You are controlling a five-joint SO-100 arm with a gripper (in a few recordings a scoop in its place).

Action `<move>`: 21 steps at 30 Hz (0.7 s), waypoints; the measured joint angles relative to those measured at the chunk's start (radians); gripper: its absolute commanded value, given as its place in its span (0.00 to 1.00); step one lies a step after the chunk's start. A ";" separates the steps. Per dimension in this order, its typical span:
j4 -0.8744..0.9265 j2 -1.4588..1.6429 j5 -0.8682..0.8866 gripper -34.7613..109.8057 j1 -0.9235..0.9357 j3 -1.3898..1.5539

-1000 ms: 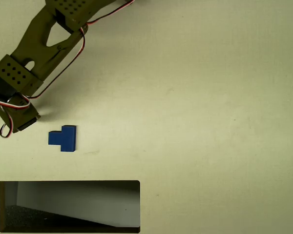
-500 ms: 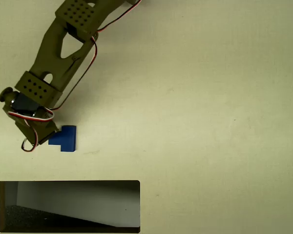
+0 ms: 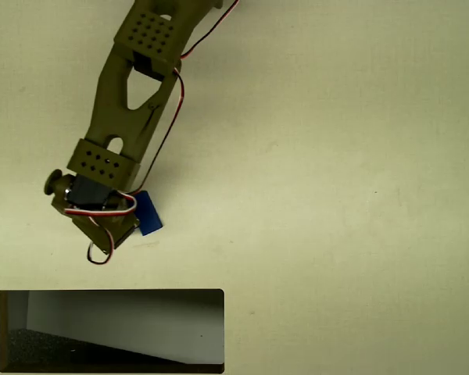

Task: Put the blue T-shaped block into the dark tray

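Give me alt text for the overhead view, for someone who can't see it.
An olive-green robot arm reaches down from the top of the picture, its gripper covering most of the blue T-shaped block on a pale table. Part of the block shows at the gripper's right edge. The dark tray lies below them, at the lower left, with nothing visible in it.

My claw [image 3: 113, 234] is matt olive plastic, its link faces perforated; the blue T-shaped block [image 3: 149, 212] beside it looks smooth, slightly glossy plastic; the worktop [image 3: 336, 156] beneath is pale, matt; the dark tray [image 3: 109, 331] ahead has a speckled, rough floor.
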 measured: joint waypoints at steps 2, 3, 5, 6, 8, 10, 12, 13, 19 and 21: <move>0.005 0.000 0.008 0.24 -0.006 -0.002; 0.005 0.000 0.008 0.24 -0.008 -0.002; 0.006 0.000 0.009 0.24 -0.008 -0.006; -0.005 0.000 0.021 0.24 -0.005 -0.015; -0.067 0.017 0.078 0.24 0.003 -0.021; -0.146 0.087 0.176 0.24 0.005 -0.012; -0.192 0.204 0.278 0.24 -0.012 0.020; -0.189 0.273 0.302 0.24 -0.025 0.054; 0.112 0.630 0.118 0.24 -0.106 0.534; 0.249 0.680 -0.031 0.24 -0.107 0.701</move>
